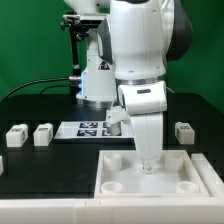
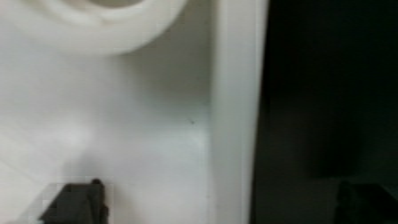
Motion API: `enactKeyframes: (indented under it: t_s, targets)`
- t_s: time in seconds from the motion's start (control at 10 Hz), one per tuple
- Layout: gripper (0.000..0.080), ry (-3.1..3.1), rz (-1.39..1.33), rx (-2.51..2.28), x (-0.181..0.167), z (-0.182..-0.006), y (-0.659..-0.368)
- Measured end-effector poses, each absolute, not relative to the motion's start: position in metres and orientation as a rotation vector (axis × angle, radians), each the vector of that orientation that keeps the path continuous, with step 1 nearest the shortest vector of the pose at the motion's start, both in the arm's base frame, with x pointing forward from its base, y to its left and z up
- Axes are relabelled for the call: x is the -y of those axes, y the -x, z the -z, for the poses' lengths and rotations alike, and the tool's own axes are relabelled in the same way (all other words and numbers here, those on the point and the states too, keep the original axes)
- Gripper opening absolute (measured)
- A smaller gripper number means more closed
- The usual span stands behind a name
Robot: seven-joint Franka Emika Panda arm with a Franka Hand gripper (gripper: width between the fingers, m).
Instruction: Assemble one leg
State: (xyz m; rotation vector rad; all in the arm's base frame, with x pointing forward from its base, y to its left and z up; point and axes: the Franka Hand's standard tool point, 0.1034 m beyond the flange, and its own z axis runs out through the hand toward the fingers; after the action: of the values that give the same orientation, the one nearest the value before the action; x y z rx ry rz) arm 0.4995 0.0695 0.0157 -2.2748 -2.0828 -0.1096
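Three legs show in the exterior view, small white blocks with marker faces: two at the exterior view's left (image 1: 15, 137) (image 1: 43, 133) and one at its right (image 1: 183, 131). A fourth leg (image 1: 115, 120) seems to lie behind the arm by the marker board. My gripper (image 1: 148, 160) hangs low over the large flat white square piece (image 1: 120, 180), near its middle back. In the wrist view the gripper (image 2: 217, 202) is open and holds nothing. One dark fingertip (image 2: 75, 202) is over the white piece (image 2: 125, 120), the other over the black table past its edge. A round corner socket (image 2: 111, 18) shows.
The marker board (image 1: 82, 129) lies on the black table behind the square piece. The robot base (image 1: 98, 80) and cables stand at the back. A white ledge (image 1: 40, 205) runs along the front edge.
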Motion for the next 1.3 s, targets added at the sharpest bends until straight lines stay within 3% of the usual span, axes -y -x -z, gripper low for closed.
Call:
enactKeyframes:
  t_s: [0.2,0.4,0.8,1.3]
  targets:
    - [0.0649,2.376,0.126,1.998,-0.082,-0.039,-0.494]
    - [0.0649,2.411,0.135,1.969,-0.088,-0.05,-0.491]
    - [0.0649,2.656,0.123,1.59,-0.088,-0.047,-0.489]
    - [0.0649,3.01,0.083,0.36,-0.116,-0.046,-0.464]
